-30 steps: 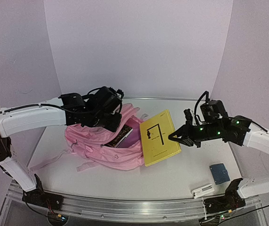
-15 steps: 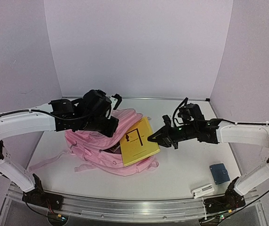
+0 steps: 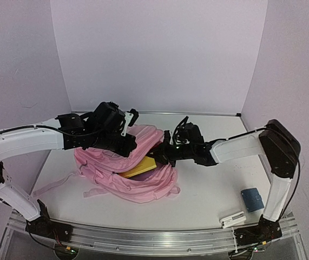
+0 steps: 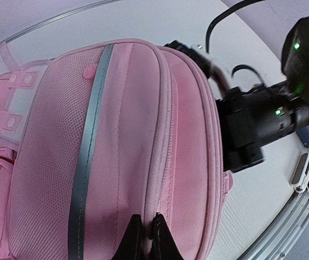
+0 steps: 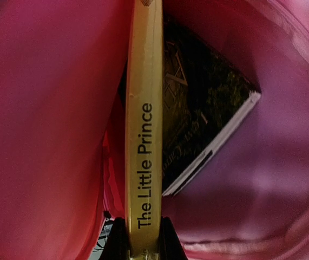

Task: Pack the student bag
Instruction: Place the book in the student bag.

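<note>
The student bag (image 3: pixel 116 173) is a pink backpack lying on the table with its mouth toward the right. My left gripper (image 3: pixel 131 145) is shut on a seam ridge of the bag's upper panel (image 4: pixel 122 135), its fingertips (image 4: pixel 143 234) pinching the pink fabric. My right gripper (image 3: pixel 163 156) reaches into the mouth, shut on the spine of a yellow book (image 5: pixel 143 135) titled "The Little Prince". Part of the yellow book (image 3: pixel 139 168) shows in the opening. A dark book (image 5: pixel 197 119) lies deeper inside against the magenta lining (image 5: pixel 268 162).
A small blue case (image 3: pixel 252 199) and a white oblong item (image 3: pixel 233 220) lie at the front right of the table. The metal rail (image 3: pixel 143 238) runs along the near edge. My right arm (image 4: pixel 257 124) lies close beside the bag.
My right gripper has carried the yellow book leftward from beside the bag into its mouth. The left gripper keeps its pinch on the bag and has shifted slightly.
</note>
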Controlling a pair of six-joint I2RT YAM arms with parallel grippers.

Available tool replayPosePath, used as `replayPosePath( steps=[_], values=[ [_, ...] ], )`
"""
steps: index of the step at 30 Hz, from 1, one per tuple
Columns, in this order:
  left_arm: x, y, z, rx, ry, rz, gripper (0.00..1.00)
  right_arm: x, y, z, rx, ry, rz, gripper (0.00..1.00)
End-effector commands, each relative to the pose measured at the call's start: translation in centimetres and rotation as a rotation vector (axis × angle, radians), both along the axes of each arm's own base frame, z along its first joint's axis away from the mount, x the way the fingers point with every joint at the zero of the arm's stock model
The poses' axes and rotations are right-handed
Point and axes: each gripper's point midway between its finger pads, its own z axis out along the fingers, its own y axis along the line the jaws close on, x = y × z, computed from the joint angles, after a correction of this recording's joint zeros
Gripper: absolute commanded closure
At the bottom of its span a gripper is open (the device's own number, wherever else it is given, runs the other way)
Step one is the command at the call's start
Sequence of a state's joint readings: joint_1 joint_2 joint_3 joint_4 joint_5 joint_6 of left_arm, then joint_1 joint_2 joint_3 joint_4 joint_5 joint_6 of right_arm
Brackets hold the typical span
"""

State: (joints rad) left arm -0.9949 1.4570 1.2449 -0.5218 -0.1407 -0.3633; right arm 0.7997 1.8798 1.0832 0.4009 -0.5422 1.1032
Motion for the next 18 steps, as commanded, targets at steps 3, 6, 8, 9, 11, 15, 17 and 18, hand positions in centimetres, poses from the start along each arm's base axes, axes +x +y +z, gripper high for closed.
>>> replayPosePath(
  steps=[3,6,8,9,11,15,17,18],
  values=[
    [-0.1,-2.0,7.9,-0.304,-0.056,-0.043,1.00,5.8,4.6,7.4,0.227,-0.344,-0.112,1.00],
    [0.2,-1.3,7.7,-0.318,-0.040,-0.020,1.00,7.3,4.6,6.3,0.196,-0.371,-0.168,1.00],
    [0.7,-0.9,7.3,-0.330,-0.021,0.005,1.00,7.7,5.3,5.8,0.196,-0.372,-0.158,0.99],
    [1.1,-0.5,7.0,-0.330,-0.013,0.024,1.00,7.7,5.5,5.7,0.197,-0.371,-0.152,0.94],
    [1.3,-0.4,6.6,-0.338,0.020,0.034,1.00,7.7,5.1,5.7,0.188,-0.376,-0.166,0.82],
    [2.5,0.4,5.8,-0.351,0.059,0.096,1.00,7.2,1.9,6.0,0.084,-0.407,-0.251,0.51],
    [3.0,0.4,5.4,-0.359,0.073,0.112,1.00,6.9,-0.4,5.5,-0.002,-0.395,-0.305,0.42],
    [3.2,0.1,5.2,-0.364,0.079,0.112,1.00,6.7,-1.7,5.1,-0.044,-0.384,-0.338,0.39]
  ],
)
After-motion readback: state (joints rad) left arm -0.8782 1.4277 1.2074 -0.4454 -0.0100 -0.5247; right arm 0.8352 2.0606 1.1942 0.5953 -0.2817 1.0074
